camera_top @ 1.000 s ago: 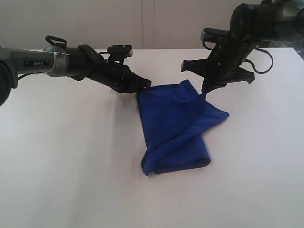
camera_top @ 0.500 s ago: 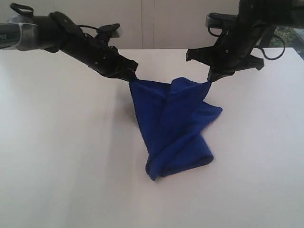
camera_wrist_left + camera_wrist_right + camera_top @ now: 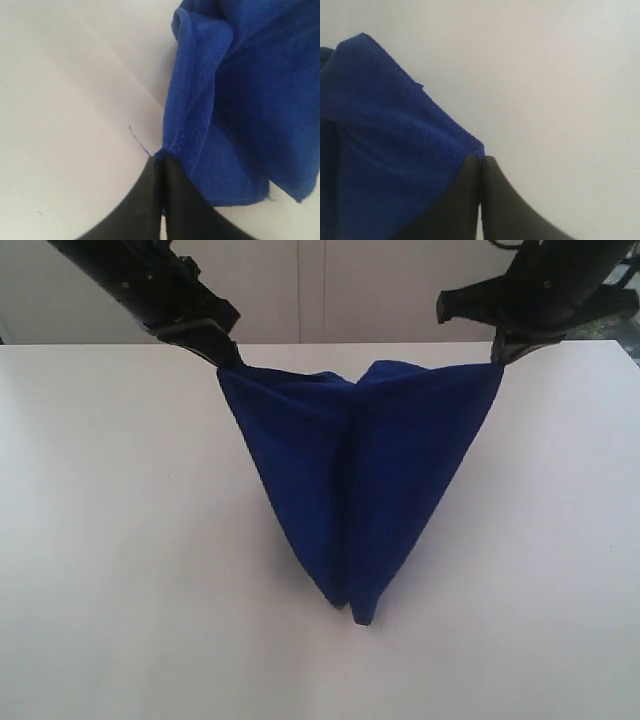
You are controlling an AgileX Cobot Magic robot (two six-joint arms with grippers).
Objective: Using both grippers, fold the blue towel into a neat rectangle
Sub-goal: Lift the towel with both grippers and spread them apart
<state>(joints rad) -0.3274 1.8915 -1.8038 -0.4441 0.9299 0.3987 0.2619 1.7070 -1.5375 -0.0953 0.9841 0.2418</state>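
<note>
The blue towel (image 3: 360, 460) hangs in the air between both grippers, slack in the middle of its top edge and narrowing to a folded tip that reaches the table near the front. My left gripper (image 3: 228, 356) is shut on the towel's upper left corner. My right gripper (image 3: 497, 358) is shut on the upper right corner. In the left wrist view the black jaws (image 3: 161, 159) pinch the towel (image 3: 240, 100) at a corner where a loose thread (image 3: 138, 140) sticks out. The right wrist view shows the jaws (image 3: 481, 159) closed on a corner of the towel (image 3: 380, 140).
The white table (image 3: 120, 570) spreads under the towel on all sides. A pale wall (image 3: 320, 290) stands behind the table's far edge.
Both grippers have risen and moved apart, lifting the towel off the table with its top edge still slack in the middle. The crumpled fold on the table has been drawn up into a hanging V.
</note>
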